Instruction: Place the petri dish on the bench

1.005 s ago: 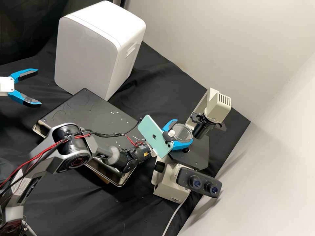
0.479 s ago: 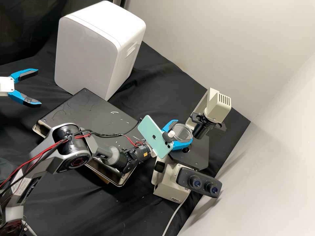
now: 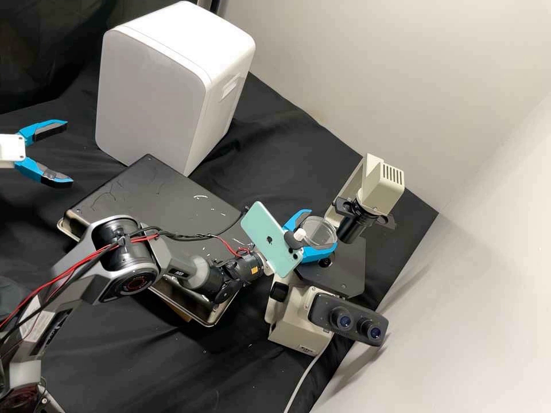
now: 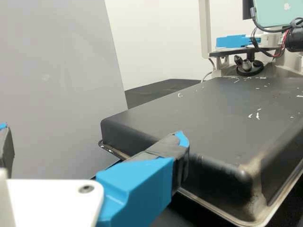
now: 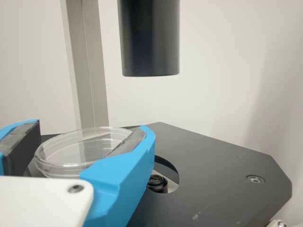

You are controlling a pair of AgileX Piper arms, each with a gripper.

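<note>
At the bench's (image 3: 287, 143) right edge stands the microscope (image 3: 298, 321). On its stage (image 3: 344, 269) the right gripper (image 3: 320, 232) has its blue fingers closed against the sides of the petri dish (image 5: 78, 150). I cannot tell whether the dish is set down yet. This looks like the placing step. Next, the dish should be lowered flat onto the stage and released. Near the far left edge, the left gripper (image 3: 65, 153) hangs wide open, holding nothing.
</note>
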